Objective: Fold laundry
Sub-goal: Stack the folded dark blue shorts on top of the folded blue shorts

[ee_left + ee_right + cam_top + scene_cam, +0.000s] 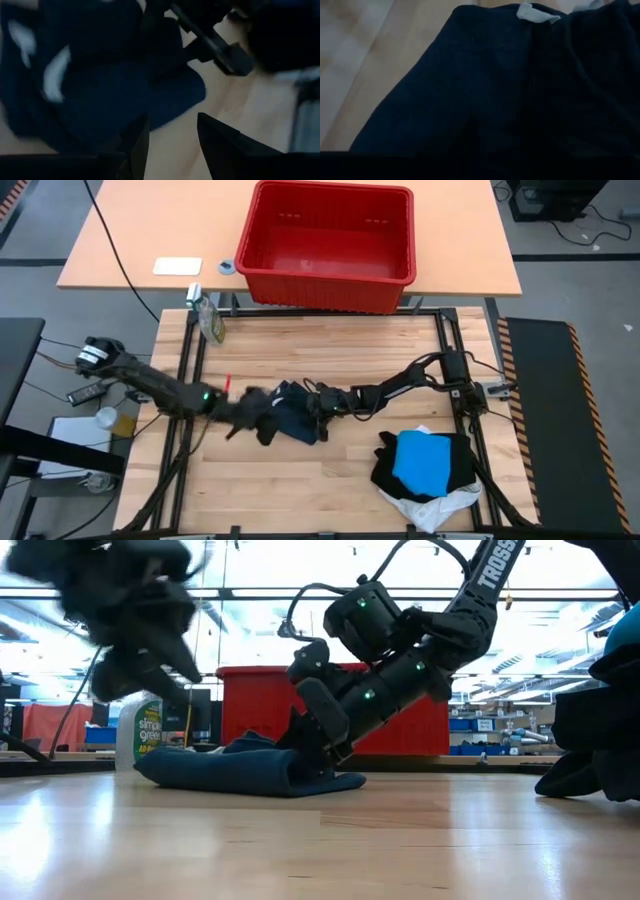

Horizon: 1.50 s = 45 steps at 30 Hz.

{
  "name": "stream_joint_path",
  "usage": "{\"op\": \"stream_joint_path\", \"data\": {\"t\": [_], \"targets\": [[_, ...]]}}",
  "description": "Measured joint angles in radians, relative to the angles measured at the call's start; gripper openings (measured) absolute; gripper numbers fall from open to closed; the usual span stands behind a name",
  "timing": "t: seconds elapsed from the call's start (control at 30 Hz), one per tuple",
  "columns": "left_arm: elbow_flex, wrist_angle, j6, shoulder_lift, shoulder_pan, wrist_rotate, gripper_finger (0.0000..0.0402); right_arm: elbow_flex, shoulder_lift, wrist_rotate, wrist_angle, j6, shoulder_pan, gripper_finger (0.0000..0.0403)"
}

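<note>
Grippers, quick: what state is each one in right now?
Left gripper: open, holding nothing.
Right gripper: cannot be told; it is down at the dark blue garment.

Robotics lab (warehouse shelving [500, 735] behind).

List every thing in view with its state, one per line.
Navy garment: partly folded, flat on the table between both grippers.
Pile: blue piece on top of black, white at the bottom, stacked by the table's right edge.
Basket: upright, empty.
Spray bottle: upright.
Left gripper: fingers apart, above the garment's edge, holding nothing visible.
Right gripper: low at the garment's right end.
</note>
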Motion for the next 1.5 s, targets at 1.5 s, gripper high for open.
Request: {"op": "stream_joint_path", "data": {"t": [1.5], "targets": [[-0.139,-0.102,-0.091,-0.005,0.374,0.192,0.0292,-0.002,-0.01,-0.171,0.003,-0.002,-0.015,0.0187]]}}
